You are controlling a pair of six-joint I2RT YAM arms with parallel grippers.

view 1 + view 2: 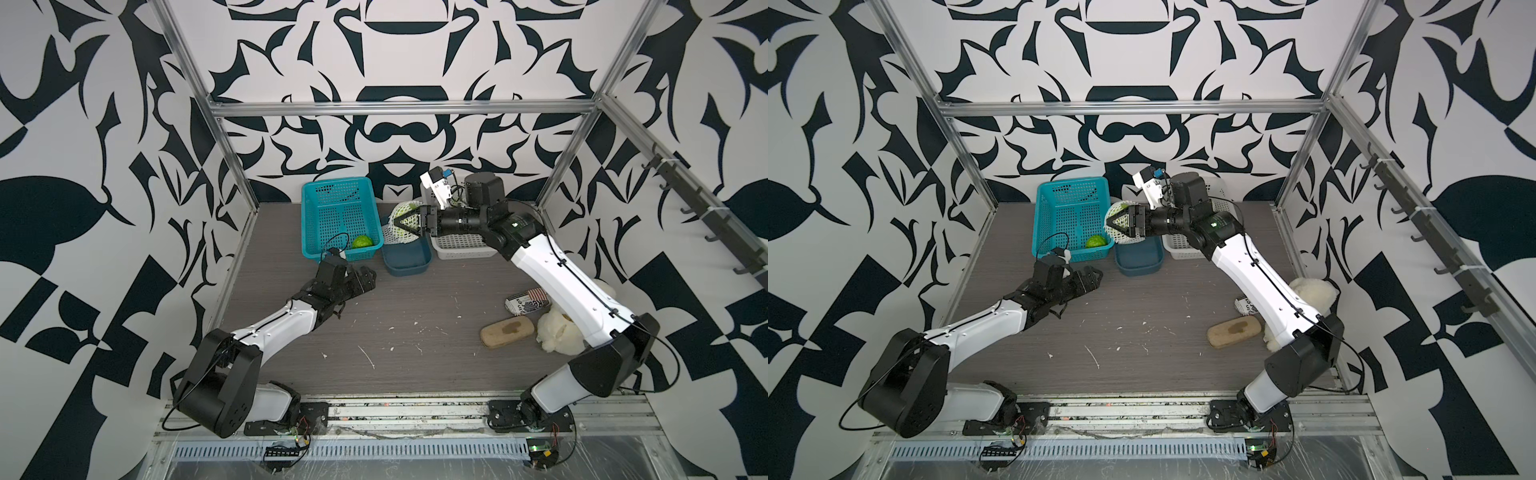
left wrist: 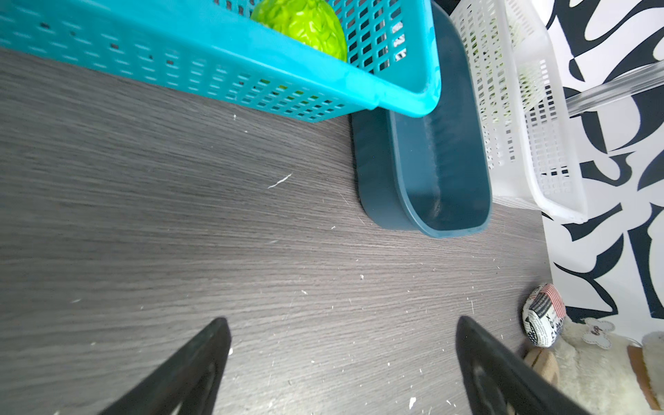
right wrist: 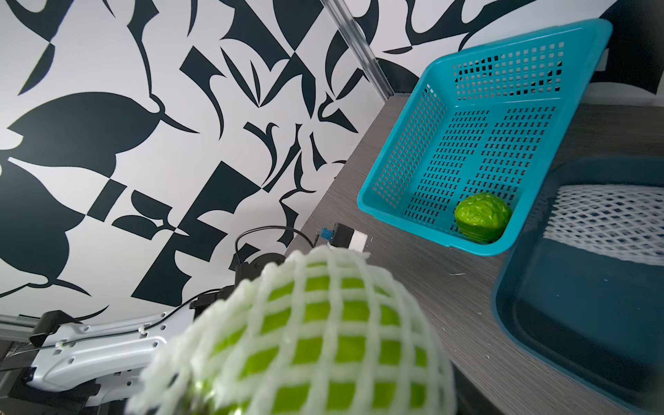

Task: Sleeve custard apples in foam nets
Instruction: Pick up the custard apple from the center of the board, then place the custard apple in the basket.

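Note:
My right gripper (image 1: 402,222) is shut on a green custard apple wrapped in a white foam net (image 3: 305,341) and holds it in the air over the far end of the dark blue tray (image 1: 409,257). Its fingers are hidden behind the fruit in the right wrist view. Another foam net (image 3: 607,222) lies in that tray. A bare custard apple (image 1: 362,242) sits in the near right corner of the teal basket (image 1: 332,216); it also shows in the left wrist view as custard apple (image 2: 305,25). My left gripper (image 1: 369,277) is open and empty, low over the table in front of the basket.
A white perforated basket (image 1: 457,245) stands right of the tray, with green showing through its wall. Under my right arm lie a printed can (image 1: 525,301), a tan block (image 1: 507,330) and a cream plush toy (image 1: 557,332). White crumbs dot the table.

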